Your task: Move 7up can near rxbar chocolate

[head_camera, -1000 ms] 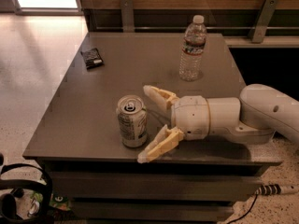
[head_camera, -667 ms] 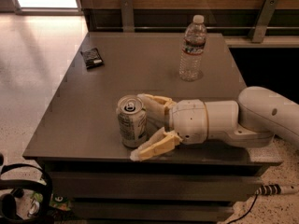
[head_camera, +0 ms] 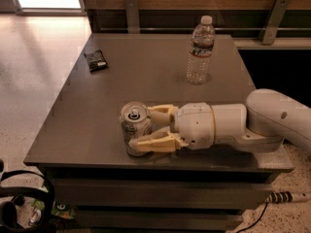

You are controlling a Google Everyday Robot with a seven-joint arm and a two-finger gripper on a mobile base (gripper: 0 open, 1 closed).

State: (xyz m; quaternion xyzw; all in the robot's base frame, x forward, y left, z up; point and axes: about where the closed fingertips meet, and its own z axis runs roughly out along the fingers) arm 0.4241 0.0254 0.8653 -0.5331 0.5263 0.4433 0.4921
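Observation:
The 7up can (head_camera: pixel 134 126), whitish-silver with a silver top and pull tab, stands upright near the front edge of the dark grey table (head_camera: pixel 126 76). My gripper (head_camera: pixel 141 129) reaches in from the right at can height. Its cream fingers (head_camera: pixel 154 143) are closing around the can's far and near sides, but it is not yet shut on the can, which still rests on the table. The rxbar chocolate (head_camera: pixel 95 60), a small dark wrapper, lies flat near the table's far left corner, well away from the can.
A clear plastic water bottle (head_camera: pixel 200 52) stands upright at the back right of the table. A wooden wall with metal brackets (head_camera: pixel 131 13) runs behind. A black object with a thick curved band lies on the floor at the front left.
The fingers were spread wide beside the can; the gripper has moved left around it and the fingers are closing toward its sides. The can stays in place.

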